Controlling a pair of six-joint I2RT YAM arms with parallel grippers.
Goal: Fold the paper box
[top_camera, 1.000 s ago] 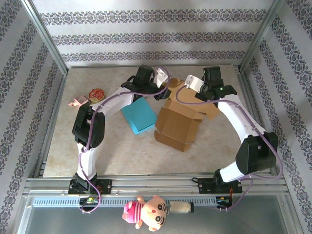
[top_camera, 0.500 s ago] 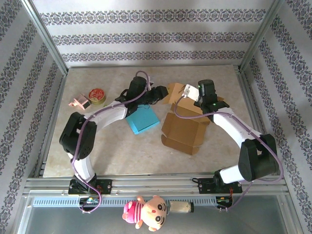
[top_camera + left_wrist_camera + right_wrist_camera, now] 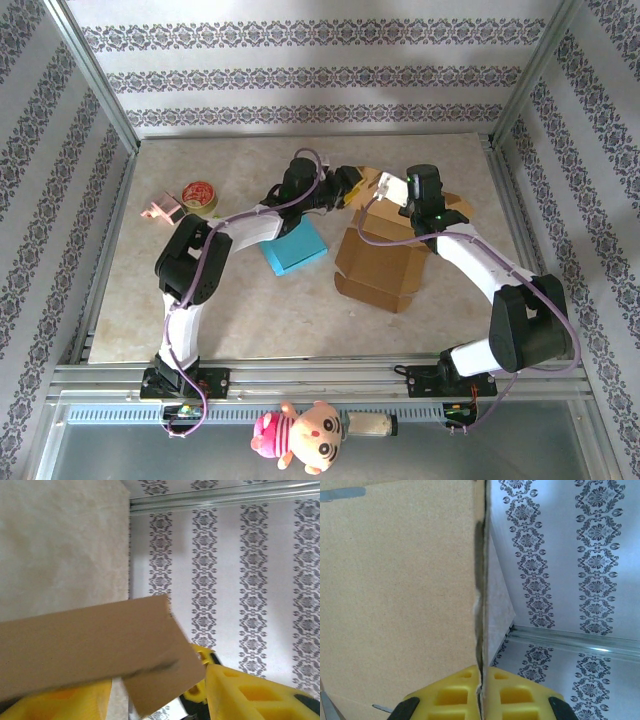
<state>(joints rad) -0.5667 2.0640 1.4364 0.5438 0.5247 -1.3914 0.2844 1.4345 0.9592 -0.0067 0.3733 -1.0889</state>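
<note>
Flap-folding stage on cardboard box, likely: right fingers clamped on panel edge; left fingers parted, flap loose between. Next: press flap inward, panel held steady.

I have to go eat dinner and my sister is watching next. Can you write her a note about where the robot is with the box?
Left gripper: open, with a flap of the paper box between its fingers, not pinched.
Right gripper: shut on the edge of a box panel.
Box: mid-table, right of the blue box.
Done: both arms are at the box's far flaps.
Left: fold the flaps in and close the box.
</note>
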